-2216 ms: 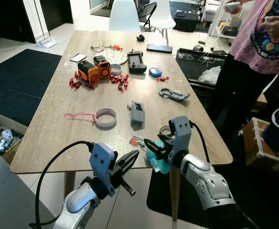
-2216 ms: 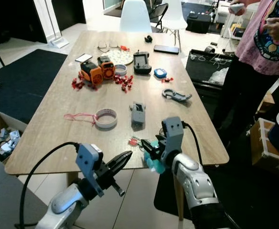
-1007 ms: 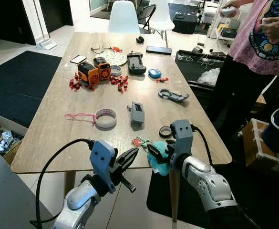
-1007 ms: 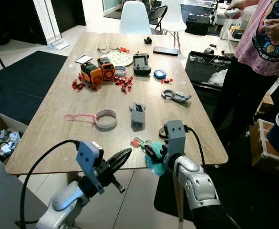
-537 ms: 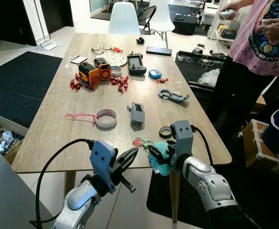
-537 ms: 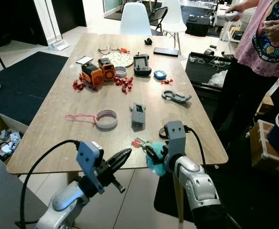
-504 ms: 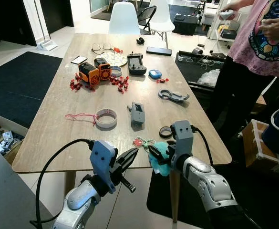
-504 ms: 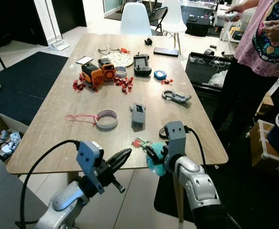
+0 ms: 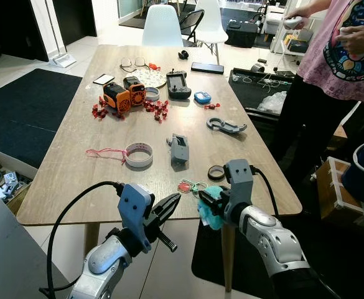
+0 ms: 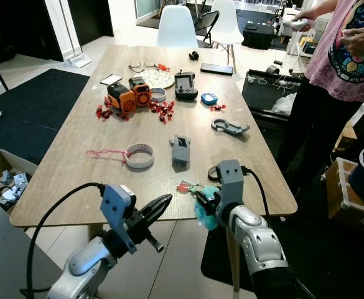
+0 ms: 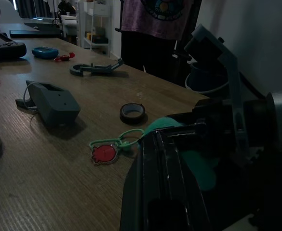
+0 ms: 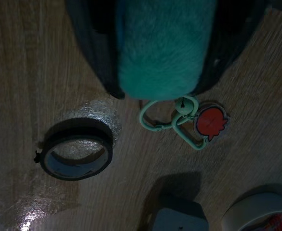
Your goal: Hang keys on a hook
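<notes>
The keys are a bunch with a teal fluffy pom-pom (image 9: 211, 210), green clip rings (image 12: 172, 118) and a red fruit charm (image 9: 185, 186). My right gripper (image 9: 206, 201) is shut on the pom-pom at the table's front edge. The rings and charm lie flat on the wood just beyond it. My left gripper (image 9: 167, 208) hangs below the table's front edge to the left of the keys, fingers together and holding nothing. A grey hook-shaped piece (image 9: 226, 124) lies further back on the right of the table.
A black tape ring (image 9: 216, 172) lies just behind the keys, a grey block (image 9: 179, 148) and a white tape roll (image 9: 138, 154) further back. Orange gadgets, red bits, a controller and a phone crowd the far end. A person (image 9: 337, 56) stands at the table's right side.
My right gripper has edged slightly to the right along the table's front edge with the pom-pom, dragging the charm along. The left arm has stayed put.
</notes>
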You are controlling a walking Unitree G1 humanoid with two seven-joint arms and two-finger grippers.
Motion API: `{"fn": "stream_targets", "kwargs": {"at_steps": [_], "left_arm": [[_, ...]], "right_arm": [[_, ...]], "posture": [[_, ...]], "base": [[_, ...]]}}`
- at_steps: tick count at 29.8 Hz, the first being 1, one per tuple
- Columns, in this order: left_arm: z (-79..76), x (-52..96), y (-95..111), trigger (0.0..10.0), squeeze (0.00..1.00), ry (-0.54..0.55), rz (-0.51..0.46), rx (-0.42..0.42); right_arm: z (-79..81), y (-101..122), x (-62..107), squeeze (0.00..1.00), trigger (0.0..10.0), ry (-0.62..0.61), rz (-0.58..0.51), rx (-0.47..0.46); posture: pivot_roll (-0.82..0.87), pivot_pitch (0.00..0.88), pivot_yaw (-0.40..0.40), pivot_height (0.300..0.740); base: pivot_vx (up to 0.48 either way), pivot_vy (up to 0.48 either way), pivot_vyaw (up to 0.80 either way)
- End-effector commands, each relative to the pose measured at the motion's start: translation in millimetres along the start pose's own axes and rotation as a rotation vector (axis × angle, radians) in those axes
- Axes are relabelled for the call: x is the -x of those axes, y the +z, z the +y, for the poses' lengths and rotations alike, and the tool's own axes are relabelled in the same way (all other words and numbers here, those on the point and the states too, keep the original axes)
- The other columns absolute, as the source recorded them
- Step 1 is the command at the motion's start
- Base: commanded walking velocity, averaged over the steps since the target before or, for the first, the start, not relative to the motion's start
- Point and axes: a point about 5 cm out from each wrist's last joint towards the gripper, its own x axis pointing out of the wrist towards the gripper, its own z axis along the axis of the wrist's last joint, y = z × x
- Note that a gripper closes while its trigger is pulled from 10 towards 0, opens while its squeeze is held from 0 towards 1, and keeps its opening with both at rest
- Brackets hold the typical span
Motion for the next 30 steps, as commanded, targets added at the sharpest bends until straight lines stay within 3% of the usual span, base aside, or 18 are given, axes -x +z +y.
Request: {"fn": "stream_targets", "kwargs": {"at_steps": [1, 18, 20, 22, 23, 26, 30], "left_arm": [[-2.2, 0.4, -6, 10.0, 0.00, -0.006, 0.035, 0.010], [-1.6, -1.3, -7, 10.0, 0.00, -0.001, 0.042, 0.004], [-1.5, -1.3, -7, 10.0, 0.00, 0.000, 0.040, 0.003], [-0.8, -1.3, -6, 10.0, 0.00, 0.003, 0.036, 0.002], [-0.8, -1.3, -6, 10.0, 0.00, 0.003, 0.036, 0.002], [0.3, -0.2, -5, 10.0, 0.00, 0.008, 0.030, 0.003], [0.7, 0.0, -5, 10.0, 0.00, 0.009, 0.029, 0.003]], "right_arm": [[-9.3, -18, 1.7, 0.00, 0.0, -0.047, 0.074, -0.027], [-13.4, -16, -0.2, 0.00, 0.0, -0.055, 0.046, -0.058], [-13.9, -10, -0.4, 0.00, 0.0, -0.057, -0.002, -0.070], [-18.4, 23, 4.1, 0.00, 0.0, -0.063, -0.265, -0.139], [-18.4, 23, 4.1, 0.00, 0.0, -0.063, -0.265, -0.139], [-31.7, 60, 21.6, 0.00, 0.0, -0.117, -0.561, -0.192], [-38.6, 73, 33.8, 0.00, 0.0, -0.157, -0.678, -0.178]], "posture": [[0.06, 0.051, -0.046, 0.740], [0.07, 0.057, -0.048, 0.740], [0.07, 0.056, -0.048, 0.740], [0.07, 0.058, -0.047, 0.740], [0.07, 0.058, -0.047, 0.740], [0.07, 0.057, -0.045, 0.740], [0.07, 0.057, -0.044, 0.740]], "base": [[0.000, 0.000, 0.00], [0.000, 0.000, 0.00], [0.000, 0.000, 0.00], [0.000, 0.000, 0.00], [0.000, 0.000, 0.00], [0.000, 0.000, 0.00], [0.000, 0.000, 0.00]]}}
